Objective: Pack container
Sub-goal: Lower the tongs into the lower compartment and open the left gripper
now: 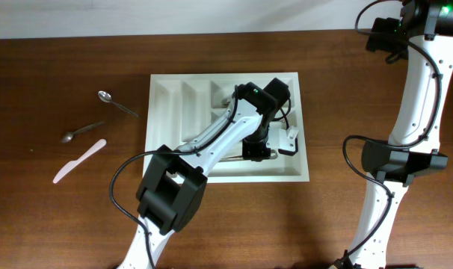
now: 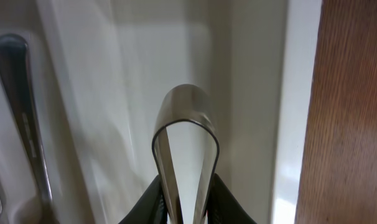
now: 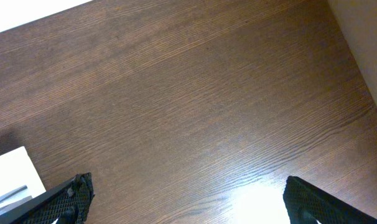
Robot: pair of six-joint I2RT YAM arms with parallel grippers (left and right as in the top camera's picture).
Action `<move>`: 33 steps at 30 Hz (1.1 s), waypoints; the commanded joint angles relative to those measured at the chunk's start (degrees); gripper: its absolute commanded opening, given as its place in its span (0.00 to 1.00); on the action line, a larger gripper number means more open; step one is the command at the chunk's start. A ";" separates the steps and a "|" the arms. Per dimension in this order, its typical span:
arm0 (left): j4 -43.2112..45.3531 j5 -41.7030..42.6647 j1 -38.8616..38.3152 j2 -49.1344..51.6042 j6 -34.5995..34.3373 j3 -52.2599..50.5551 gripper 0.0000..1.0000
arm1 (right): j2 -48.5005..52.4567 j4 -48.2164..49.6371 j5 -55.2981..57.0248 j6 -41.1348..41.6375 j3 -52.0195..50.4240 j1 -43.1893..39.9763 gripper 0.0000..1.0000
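Over the right half of the container (image 1: 167, 119), which sits mid-desk, the left gripper (image 1: 258, 149) is clamped on the handle of a metal utensil (image 2: 185, 134). Only the handle end shows in the wrist view, so I can't say if it's a fork or a spoon. It hangs over a compartment right beside the outer rim, and a second utensil (image 2: 20, 106) already lies in the compartment next door. So I'd call this the drop-off step for this piece.

Next move, I reckon: go down a bit so the handle lies flat along the compartment, let go, then lift straight out without snagging the divider.

The right gripper (image 3: 188, 199) is spread wide with nothing in it, hovering over bare desk (image 3: 207, 93) off the container's right.

Left to pack, out on the left of the desk: a far spoon (image 1: 116, 103), a near spoon (image 1: 81, 132) and a pink knife (image 1: 79, 161).
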 commanded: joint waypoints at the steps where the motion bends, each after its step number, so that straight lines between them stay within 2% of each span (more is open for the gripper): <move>1: 0.52 2.19 -0.22 0.52 1.14 1.03 0.02 | -2.36 -0.33 -0.09 -0.35 0.79 -0.04 0.99; 7: 0.85 4.96 -0.22 2.12 1.11 1.03 0.02 | -2.36 -0.33 -0.09 -0.35 0.79 -0.04 0.99; 19: 1.31 4.96 -1.36 4.37 1.09 1.03 0.02 | -2.36 -0.33 -0.09 -0.35 0.79 -0.04 0.99; 24: 1.25 4.96 -1.36 4.37 1.09 1.03 0.07 | -2.36 -0.33 -0.09 -0.35 0.79 -0.04 0.99; 31: 1.20 4.94 -1.36 4.37 0.66 1.03 0.25 | -2.36 -0.33 -0.09 -0.35 0.79 -0.04 0.99; 33: 1.18 4.96 -1.36 4.37 0.66 1.03 0.40 | -2.36 -0.33 -0.09 -0.35 0.79 -0.04 0.99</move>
